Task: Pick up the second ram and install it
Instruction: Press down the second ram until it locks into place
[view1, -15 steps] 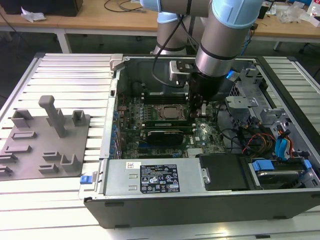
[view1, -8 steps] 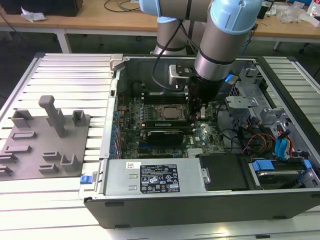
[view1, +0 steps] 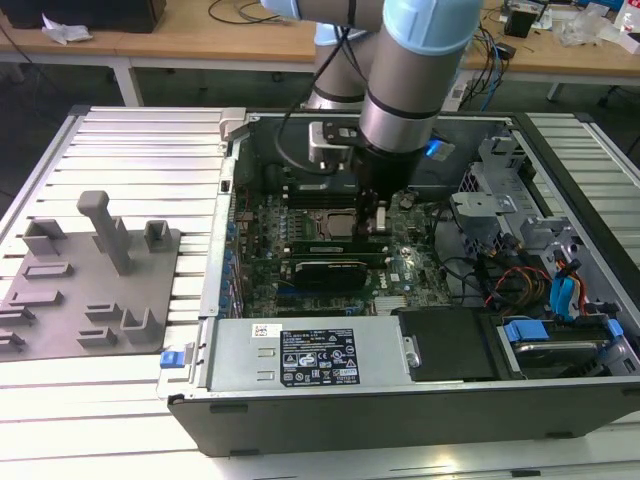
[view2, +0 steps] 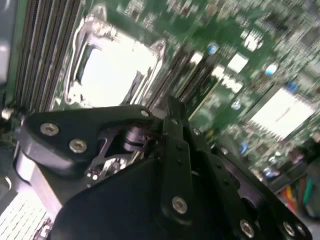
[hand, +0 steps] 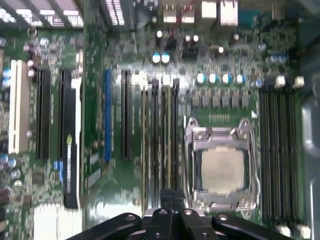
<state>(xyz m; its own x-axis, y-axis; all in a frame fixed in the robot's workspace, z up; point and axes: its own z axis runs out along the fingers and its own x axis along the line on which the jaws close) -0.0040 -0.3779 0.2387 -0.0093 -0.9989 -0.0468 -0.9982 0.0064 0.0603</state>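
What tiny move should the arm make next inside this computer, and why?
Probably a small push straight down. In the first wrist view the tool sits over the memory slots beside the processor socket, with what looks like the second ram lying along one slot under it. Whether it has clicked in is unclear.

Even, bright overhead light in the exterior view. Glare whitens the socket in the second wrist view, which is smeared with blur; the first wrist view is softly blurred.
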